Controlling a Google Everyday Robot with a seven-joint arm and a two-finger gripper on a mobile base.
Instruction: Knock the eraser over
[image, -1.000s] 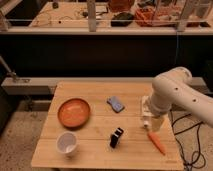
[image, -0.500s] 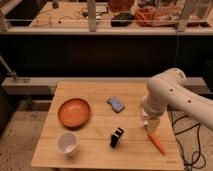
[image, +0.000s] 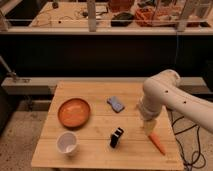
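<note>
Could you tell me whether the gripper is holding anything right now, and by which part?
It is holding nothing. The gripper hangs right of the eraser, which stands apart on the table, and close above an orange object.

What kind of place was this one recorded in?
Probably a robotics lab or workshop: cluttered workbenches run behind, and a wooden table is set with an eraser, orange bowl and white cup. The gripper hangs over the table's right side.
</note>
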